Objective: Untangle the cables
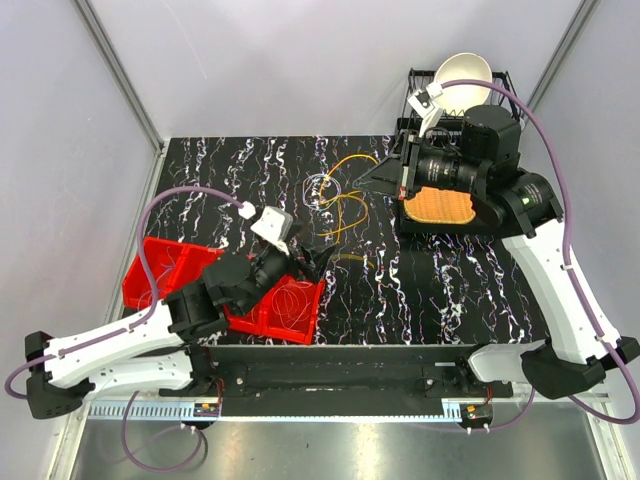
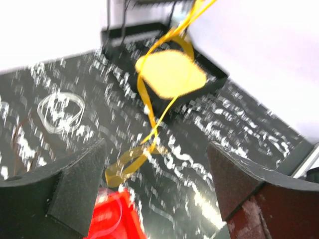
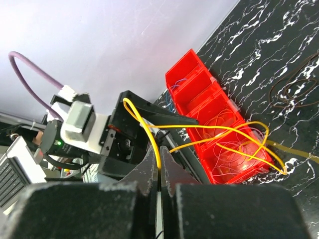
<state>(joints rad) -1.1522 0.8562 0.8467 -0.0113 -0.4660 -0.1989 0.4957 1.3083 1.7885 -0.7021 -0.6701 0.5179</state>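
Black marbled table (image 1: 450, 290), pale walls on three sides; red bin (image 1: 160, 262) sitting at the near left, black tray (image 1: 418, 228) at the far right.

- Yellow cable (image 3: 157, 152): being held up off the table. It is rising from the grip in a bend, then running out in slack strands over the bin. Long axis is lying on a diagonal, from the high end near the tray down to the low end just beside the bin's far corner.
- White loop (image 2: 60, 112): lying on the table mid-surface, between bin and tray.
- Right gripper (image 3: 159, 172): fingers pinching hard together on the yellow cable, above the middle of the table.
- Left gripper (image 2: 157, 184): jaws standing wide apart and holding nothing, hovering over the bin's far edge with the yellow cable hanging in front of them.

Step in hand, as judged: drawing the yellow cable out of the heap.

Next move, as judged: the wide jaws are needing to close on the low end, or pin the yellow cable's loops, so that lifting is parting the strands rather than dragging the whole heap.
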